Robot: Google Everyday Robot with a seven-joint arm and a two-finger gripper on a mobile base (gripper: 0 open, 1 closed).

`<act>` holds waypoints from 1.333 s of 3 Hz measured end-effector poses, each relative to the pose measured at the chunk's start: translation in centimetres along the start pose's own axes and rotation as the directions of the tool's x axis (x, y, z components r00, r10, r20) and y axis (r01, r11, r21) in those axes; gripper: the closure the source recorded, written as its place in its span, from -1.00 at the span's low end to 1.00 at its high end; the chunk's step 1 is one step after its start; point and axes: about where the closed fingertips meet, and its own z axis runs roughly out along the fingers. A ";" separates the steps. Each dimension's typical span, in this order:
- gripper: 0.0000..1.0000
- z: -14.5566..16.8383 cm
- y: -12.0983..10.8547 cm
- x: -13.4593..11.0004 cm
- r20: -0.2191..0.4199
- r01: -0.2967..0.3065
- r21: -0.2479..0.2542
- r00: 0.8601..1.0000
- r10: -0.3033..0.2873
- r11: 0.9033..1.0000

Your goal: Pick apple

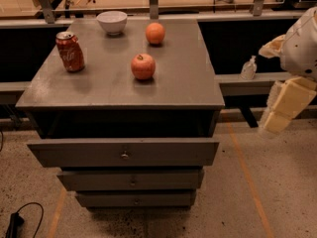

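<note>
The apple (143, 66) is reddish-orange with a dark stem dimple. It sits near the middle of the grey cabinet top (188, 86). My gripper (275, 122) is the cream-coloured part at the right edge of the camera view. It hangs off the cabinet's right side, above the level of the top and well away from the apple. It holds nothing that I can see. The white arm housing (302, 43) is above it.
A smooth orange (155, 33) and a white bowl (112, 22) stand at the back of the top, and a red soda can (70, 51) at the left. The top drawer (124, 152) is pulled out. A small bottle (248, 68) stands on a ledge at the right, and a cable (15, 221) lies on the floor.
</note>
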 end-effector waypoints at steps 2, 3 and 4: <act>-1.00 6.9 -2.7 -13.1 0.453 0.016 -0.038 0.891 0.003 0.999; -1.00 6.8 -3.5 -14.3 0.487 -0.001 -0.019 0.873 0.011 1.000; -1.00 7.3 -3.5 -14.5 0.488 0.005 -0.024 0.873 0.007 1.000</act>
